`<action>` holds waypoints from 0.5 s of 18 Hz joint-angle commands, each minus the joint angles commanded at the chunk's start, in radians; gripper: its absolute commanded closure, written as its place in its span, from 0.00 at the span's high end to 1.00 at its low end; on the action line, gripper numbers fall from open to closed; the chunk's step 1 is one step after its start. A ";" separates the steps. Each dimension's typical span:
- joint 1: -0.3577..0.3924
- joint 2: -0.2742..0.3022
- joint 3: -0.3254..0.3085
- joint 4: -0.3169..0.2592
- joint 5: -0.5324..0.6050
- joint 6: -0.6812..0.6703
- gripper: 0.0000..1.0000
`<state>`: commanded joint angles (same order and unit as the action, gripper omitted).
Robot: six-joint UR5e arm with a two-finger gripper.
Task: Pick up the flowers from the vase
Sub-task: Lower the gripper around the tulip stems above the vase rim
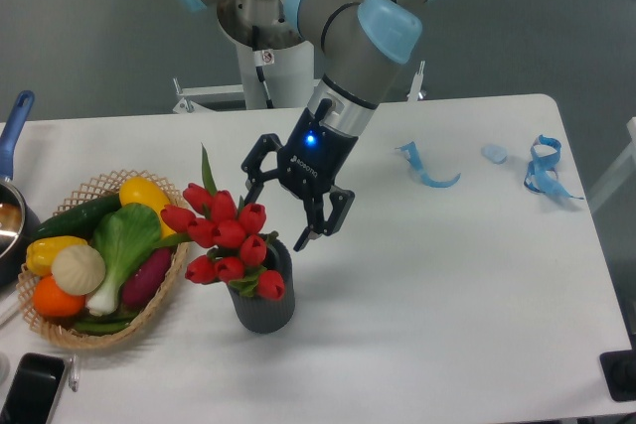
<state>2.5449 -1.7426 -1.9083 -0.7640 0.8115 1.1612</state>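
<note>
Just left of the spread gripper (274, 215), flowers (227, 241) stand.

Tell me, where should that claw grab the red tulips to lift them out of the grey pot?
Probably low on the flowers, just above the vase mouth, where the stems bundle. The buds lean left toward the basket, so the open tool would best come from above and the right, closing around the bundle rather than crushing buds.
</note>
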 joint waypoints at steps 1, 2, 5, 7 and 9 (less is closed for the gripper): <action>0.000 -0.006 0.002 0.003 0.000 -0.002 1.00; -0.002 -0.014 0.008 0.005 -0.002 -0.002 1.00; -0.020 -0.032 0.025 0.006 -0.003 -0.008 1.00; -0.029 -0.037 0.021 0.006 -0.005 -0.008 1.00; -0.040 -0.040 0.021 0.006 -0.021 -0.012 1.00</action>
<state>2.5050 -1.7825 -1.8868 -0.7578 0.7901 1.1490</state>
